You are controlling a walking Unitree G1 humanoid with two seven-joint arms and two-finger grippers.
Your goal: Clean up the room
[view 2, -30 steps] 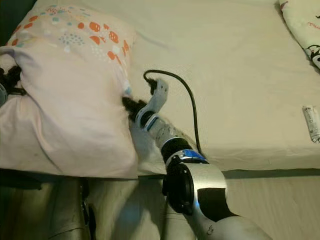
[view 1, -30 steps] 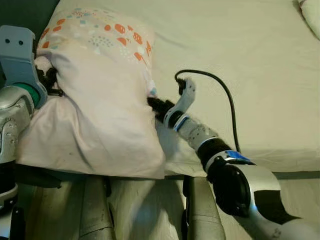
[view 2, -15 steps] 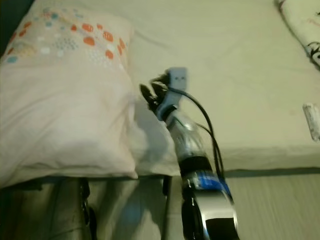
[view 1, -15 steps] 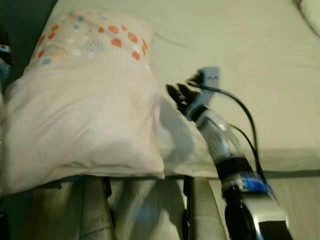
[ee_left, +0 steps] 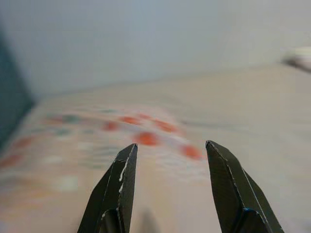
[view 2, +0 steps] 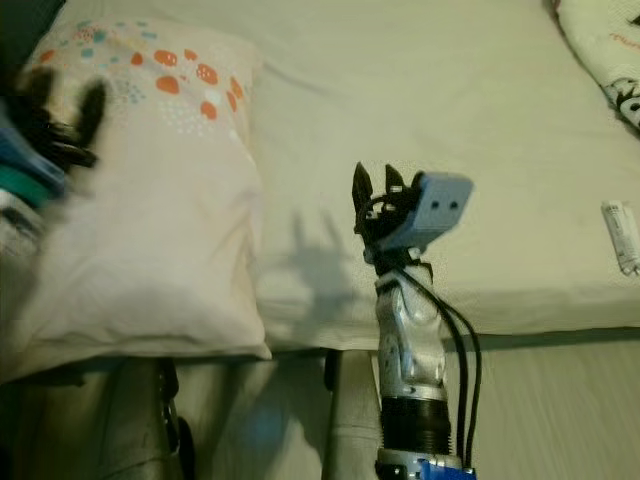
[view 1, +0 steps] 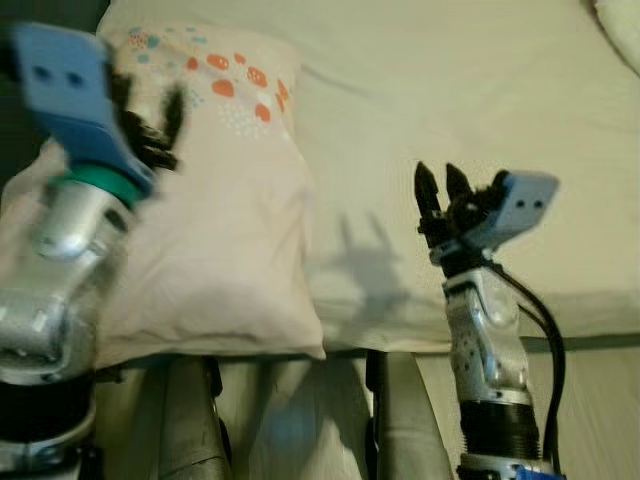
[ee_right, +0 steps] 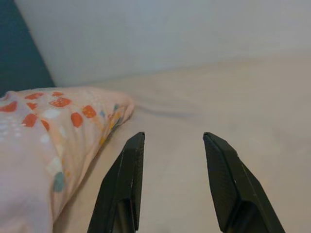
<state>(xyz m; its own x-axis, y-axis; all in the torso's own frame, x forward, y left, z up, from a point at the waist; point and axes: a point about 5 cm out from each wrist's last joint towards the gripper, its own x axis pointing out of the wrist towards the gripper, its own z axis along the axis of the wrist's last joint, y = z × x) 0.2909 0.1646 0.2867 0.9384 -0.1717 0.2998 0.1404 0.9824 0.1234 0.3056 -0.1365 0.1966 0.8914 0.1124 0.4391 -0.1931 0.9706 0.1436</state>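
on bed (view 1: 450, 90): pillow (view 1: 215, 220) | both grippers raised, fingers (ee_right: 124, 187) apart, empty

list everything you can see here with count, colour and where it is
pillow: 1, pale pink with orange and teal dots at its far end, on the robot's left side of the bed, near edge at the bed's front edge
bed sheet: 1, cream, covering the mattress
patterned fabric: 1, white with dark and red print, far right corner of the bed, cut off by the frame
small tube-like item: 1, white, near the bed's right edge; too small to identify
floor: pale, in front of the bed
left gripper: 1, black fingers, open, blurred, raised over the pillow
right gripper: 1, black fingers, open, raised above the sheet, right of the pillow, holding nothing
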